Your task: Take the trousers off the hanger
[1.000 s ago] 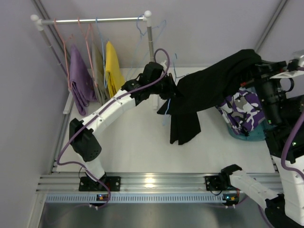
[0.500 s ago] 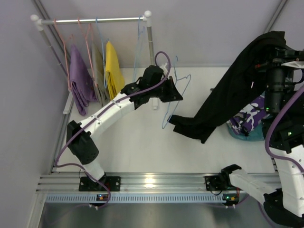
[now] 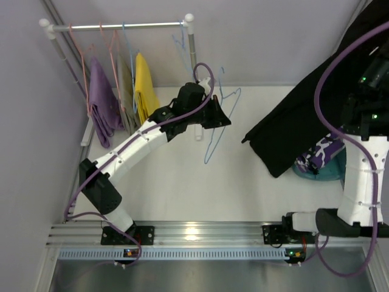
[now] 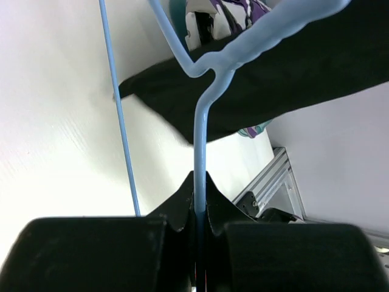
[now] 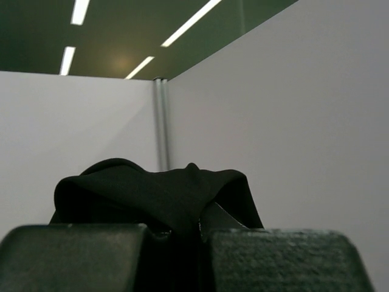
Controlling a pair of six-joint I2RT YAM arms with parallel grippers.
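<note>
My left gripper [image 3: 219, 119] is shut on the wire of a bare light-blue hanger [image 3: 223, 126], held above the table's middle. In the left wrist view the jaws [image 4: 199, 201] pinch one of the hanger's shoulders. The black trousers [image 3: 298, 125] hang clear of the hanger at the right, draped down from my raised right arm; they also show in the left wrist view [image 4: 292, 73]. My right gripper [image 5: 197, 228] is shut on a fold of the black trousers [image 5: 152, 194]; in the top view it is hidden at the upper right edge. The camouflage trousers [image 3: 321, 153] lie in a teal basket [image 3: 316, 172].
A rack [image 3: 121, 26] stands at the back left with a lilac garment [image 3: 102, 106] and an olive one on pink hangers, and a yellow one [image 3: 144, 88] on a blue hanger. A spare blue hanger [image 3: 179, 38] hangs near the rack's right post. An aluminium rail runs along the near edge.
My right arm has risen up and to the right, pulling the black trousers off the blue hanger and off the table. The left gripper has kept the hanger almost still.
</note>
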